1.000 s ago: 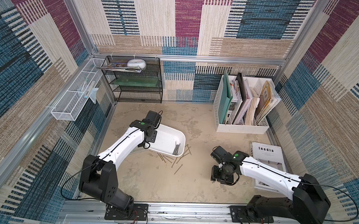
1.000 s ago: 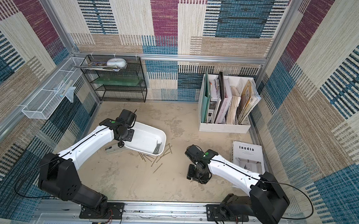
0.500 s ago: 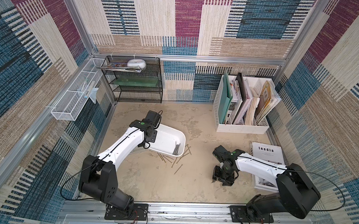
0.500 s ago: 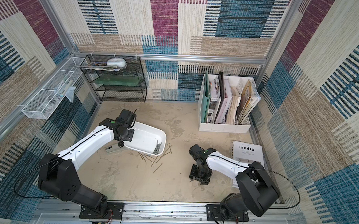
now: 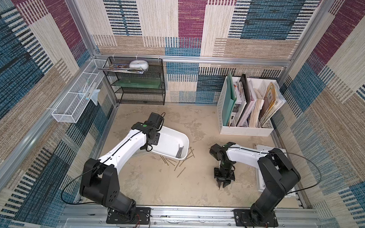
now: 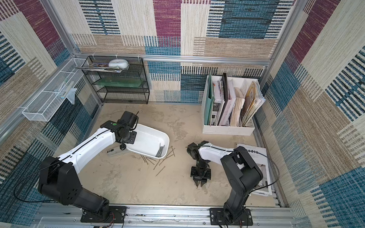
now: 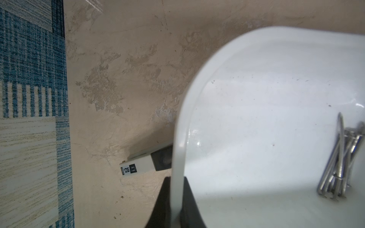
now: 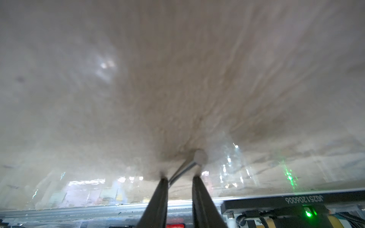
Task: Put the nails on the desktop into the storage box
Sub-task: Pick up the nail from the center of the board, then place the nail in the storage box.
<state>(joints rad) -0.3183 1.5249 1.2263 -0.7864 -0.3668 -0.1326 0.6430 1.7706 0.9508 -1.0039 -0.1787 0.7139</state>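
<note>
One nail lies between the still closing fingers of the right gripper. Its long axis runs roughly along the fingers, slanted a little across the gap. The flat head sits beyond the tips, toward the desktop. In both top views this gripper points straight down over bare desktop on the right, well apart from the storage box.

The box lies left of centre. Its long axis runs left to right, with the right end swung slightly nearer. The left gripper is clamped on the rim at the box's left end, one finger inside and one outside.

Inside, a bundle of nails rests against the right end wall, long axes near to far, parallel to that wall. Several loose nails lie scattered on the desktop just beside the box's near right corner, mostly on diagonals. A single stray nail lies a little nearer, slanted from near left to far right.

A second ago the right jaws stood wide, and now they are drawn close. The right arm's elbow has folded in from the far right. The left arm, the box and the loose nails have not moved.
</note>
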